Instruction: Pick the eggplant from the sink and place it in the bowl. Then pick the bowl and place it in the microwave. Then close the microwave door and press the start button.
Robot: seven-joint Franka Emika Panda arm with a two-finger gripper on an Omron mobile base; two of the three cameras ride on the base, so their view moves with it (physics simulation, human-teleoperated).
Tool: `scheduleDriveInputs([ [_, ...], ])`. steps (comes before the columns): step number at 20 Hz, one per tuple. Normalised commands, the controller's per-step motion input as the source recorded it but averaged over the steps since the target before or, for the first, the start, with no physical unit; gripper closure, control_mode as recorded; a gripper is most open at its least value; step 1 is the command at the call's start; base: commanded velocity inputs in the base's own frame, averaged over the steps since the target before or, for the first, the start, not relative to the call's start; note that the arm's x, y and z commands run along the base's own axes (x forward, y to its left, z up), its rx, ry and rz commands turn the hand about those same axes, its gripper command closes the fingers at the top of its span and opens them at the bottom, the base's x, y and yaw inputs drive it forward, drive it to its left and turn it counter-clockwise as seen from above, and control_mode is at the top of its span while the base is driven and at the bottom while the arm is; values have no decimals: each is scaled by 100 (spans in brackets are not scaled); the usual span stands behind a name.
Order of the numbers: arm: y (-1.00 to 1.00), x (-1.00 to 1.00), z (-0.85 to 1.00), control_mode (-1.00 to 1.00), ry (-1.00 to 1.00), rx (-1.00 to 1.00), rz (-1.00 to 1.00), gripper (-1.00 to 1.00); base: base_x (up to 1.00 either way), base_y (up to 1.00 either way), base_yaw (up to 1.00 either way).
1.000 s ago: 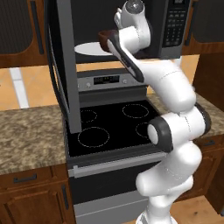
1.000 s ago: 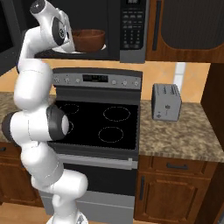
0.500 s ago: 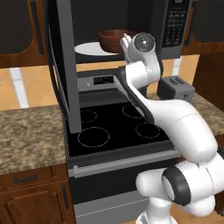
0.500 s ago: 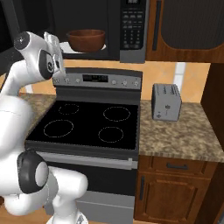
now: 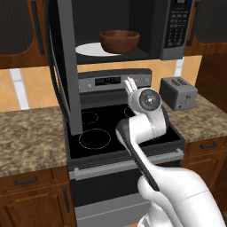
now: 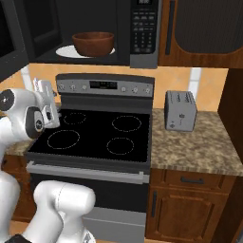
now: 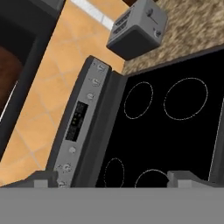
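The reddish-brown wooden bowl (image 5: 119,41) stands on the white turntable plate (image 5: 88,48) inside the open microwave (image 5: 177,26), also seen from the right as the bowl (image 6: 93,42). Its inside is hidden, and the eggplant and sink are out of view. The microwave door (image 5: 66,66) hangs swung out to the left, edge-on. My gripper (image 5: 129,85) is below the microwave, over the stove's back panel, fingers pointing forward, well apart from the bowl. From the right, the gripper (image 6: 42,87) sits at the stove's left. In the hand view the gripper (image 7: 114,179) is open and holds nothing.
A black stove (image 6: 95,135) with burner rings lies under the microwave, its steel control panel (image 7: 81,118) behind. A grey toaster (image 5: 177,92) stands on the granite counter (image 6: 199,147) to the right. The open door (image 6: 12,33) juts out at head height on the left.
The hand has let go of the bowl, pulled back out of the microwave and dropped to the stove's back panel. The bowl stays on the turntable.
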Motion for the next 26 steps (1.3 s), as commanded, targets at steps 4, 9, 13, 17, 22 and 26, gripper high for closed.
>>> scheduleDriveInputs([
  [4,63,-100,-78,-100,0,0,0,-100,0,0,0],
  [9,78,-96,-56,-100,0,0,0,-100,0,0,0],
  [13,97,-36,-4,-100,-2,0,-5,-100,0,0,0],
  [17,100,-22,-23,-100,-5,0,-3,-100,0,0,0],
  [22,100,0,3,-100,-14,0,-8,-100,0,0,0],
  [26,96,10,26,-100,-12,0,-13,-100,0,0,0],
])
